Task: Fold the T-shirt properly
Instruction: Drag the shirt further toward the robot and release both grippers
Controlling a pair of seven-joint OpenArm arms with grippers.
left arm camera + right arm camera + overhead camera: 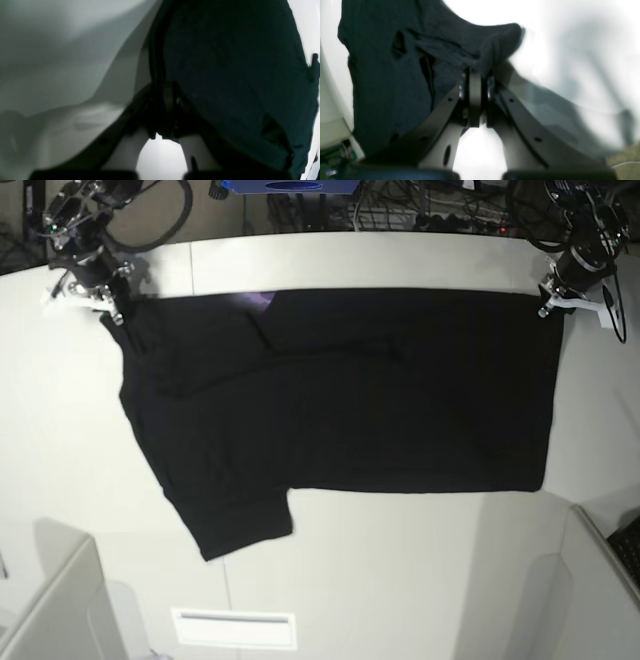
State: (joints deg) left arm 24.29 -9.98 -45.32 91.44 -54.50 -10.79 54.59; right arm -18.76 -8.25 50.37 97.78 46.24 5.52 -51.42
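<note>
Pinching the T-shirt (340, 395) at both far-edge corners: left gripper (552, 302) and right gripper (110, 308) clamped on cloth. Shirt lies flat mid-table (400, 580), plain side up. Soft, limp, probably light; hold corners, keep tension.

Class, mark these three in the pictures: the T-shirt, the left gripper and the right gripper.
T-shirt (380, 395): base view, middle of the black body.
left gripper (552, 298): base view, fingers at the shirt's corner.
right gripper (112, 308): base view, fingers at the opposite corner.

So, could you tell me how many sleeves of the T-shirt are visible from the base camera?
1: a short sleeve sticks out at the lower left of the T-shirt. The other sleeve cannot be made out; it may be folded under near the right gripper.
</note>
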